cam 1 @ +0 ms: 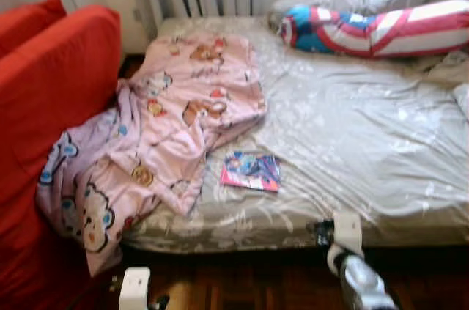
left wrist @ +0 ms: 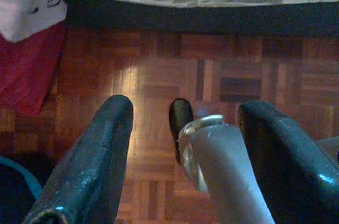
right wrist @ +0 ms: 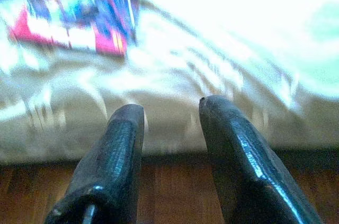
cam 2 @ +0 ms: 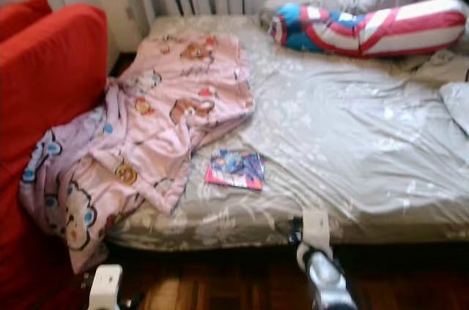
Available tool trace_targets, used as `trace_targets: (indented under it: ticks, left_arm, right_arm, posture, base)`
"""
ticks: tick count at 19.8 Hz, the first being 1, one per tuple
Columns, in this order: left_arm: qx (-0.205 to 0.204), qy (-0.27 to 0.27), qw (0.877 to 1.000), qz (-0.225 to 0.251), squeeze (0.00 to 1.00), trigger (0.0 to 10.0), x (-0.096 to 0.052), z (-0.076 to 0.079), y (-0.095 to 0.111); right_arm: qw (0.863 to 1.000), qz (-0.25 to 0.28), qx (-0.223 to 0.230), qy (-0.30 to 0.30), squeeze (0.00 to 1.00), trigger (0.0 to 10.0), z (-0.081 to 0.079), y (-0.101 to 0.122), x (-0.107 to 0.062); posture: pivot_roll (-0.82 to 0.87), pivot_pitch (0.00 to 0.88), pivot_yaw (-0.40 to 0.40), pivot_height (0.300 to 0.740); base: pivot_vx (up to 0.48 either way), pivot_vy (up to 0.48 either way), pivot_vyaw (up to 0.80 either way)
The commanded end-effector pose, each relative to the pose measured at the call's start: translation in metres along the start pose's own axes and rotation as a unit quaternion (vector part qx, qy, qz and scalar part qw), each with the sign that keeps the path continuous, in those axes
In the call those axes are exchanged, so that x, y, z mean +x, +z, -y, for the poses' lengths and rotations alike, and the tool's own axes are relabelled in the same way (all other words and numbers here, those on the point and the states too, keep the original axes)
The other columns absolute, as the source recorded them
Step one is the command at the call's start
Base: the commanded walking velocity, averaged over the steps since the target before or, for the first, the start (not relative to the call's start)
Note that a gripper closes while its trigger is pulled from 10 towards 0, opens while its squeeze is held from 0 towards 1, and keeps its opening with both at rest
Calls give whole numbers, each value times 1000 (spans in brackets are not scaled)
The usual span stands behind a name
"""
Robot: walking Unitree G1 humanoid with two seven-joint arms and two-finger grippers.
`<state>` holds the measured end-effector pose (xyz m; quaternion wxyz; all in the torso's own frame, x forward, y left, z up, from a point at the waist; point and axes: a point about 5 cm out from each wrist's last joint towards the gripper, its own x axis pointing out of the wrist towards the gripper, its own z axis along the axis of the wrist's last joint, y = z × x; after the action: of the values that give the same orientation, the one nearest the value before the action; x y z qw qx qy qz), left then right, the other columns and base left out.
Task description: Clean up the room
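Bed (cam 1: 352,141) under a grey patterned sheet, spanning the room from a red sofa (cam 1: 51,105) on the left to the far right. Pink cartoon-bear blanket (cam 1: 176,112) crumpled over the bed's left half, one end spilling off onto the sofa. Long red, white and blue striped pillow (cam 1: 374,28) at the head of the bed, against pale curtains. Thin, brightly coloured book (cam 1: 251,171), flat on the sheet near the front edge, just beside the blanket's hem. Parquet floor (left wrist: 212,70) below. Right gripper (right wrist: 169,113) raised before the bed's front edge, jaws slightly apart and holding nothing, the book lying on the sheet beyond them. Left gripper (left wrist: 183,118) low over the floor near the sofa, jaws wide apart and empty.
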<state>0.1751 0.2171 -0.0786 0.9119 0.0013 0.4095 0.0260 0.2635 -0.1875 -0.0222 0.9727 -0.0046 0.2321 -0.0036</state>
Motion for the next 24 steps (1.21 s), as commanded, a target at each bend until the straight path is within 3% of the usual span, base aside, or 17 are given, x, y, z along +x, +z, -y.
trace_targets:
  ticks: [1, 5, 7, 9, 10, 14, 19, 24]
  left_arm:
    - [-2, 6, 1000, -8, 0, 10000, -2, -5, -6]
    - [-2, 6, 1000, -10, 0, 10000, -3, -5, -8]
    - [-2, 6, 1000, -10, 0, 10000, -4, -5, -10]
    - [-2, 7, 1000, -8, 0, 10000, -4, -5, -10]
    - [-3, 7, 1000, -7, 0, 10000, -4, -5, -10]
    - [-8, 8, 1000, -1, 0, 10000, -3, -5, -7]
    - [-10, 6, 1000, 9, 0, 10000, -3, -4, -3]
    - [-14, -2, 997, 70, 0, 10000, 0, -5, 19]
  right_arm:
    - [997, 73, -2, 16, 0, 10000, -4, 25, 4]
    - [995, 100, -8, 28, 0, 10000, -8, 30, 2]
    - [993, 111, 3, 48, 0, 10000, -21, 33, 3]
    - [992, 112, 0, 49, 0, 10000, -22, 34, 3]
    - [992, 115, -16, 55, 0, 10000, -24, 35, 3]
    - [991, 118, -20, 56, 0, 10000, -25, 39, 5]
    - [992, 112, -3, 54, 0, 10000, -23, 37, 4]
    - [993, 110, -1, 53, 0, 10000, -23, 35, 4]
  posture:
    - [-11, 68, -19, 740]
    - [-13, 51, -24, 740]
    - [-11, 40, -25, 740]
    - [-11, 39, -26, 740]
    - [-11, 39, -26, 740]
    - [-9, 66, -27, 740]
    - [-9, 84, -25, 740]
    - [-9, 89, -23, 740]
  base:
    - [0, 0, 0]
    - [0, 0, 0]
    - [0, 0, 0]
    - [0, 0, 0]
    - [277, 0, 0]
    - [307, 0, 659]
    - [329, 0, 0]
    - [60, 0, 0]
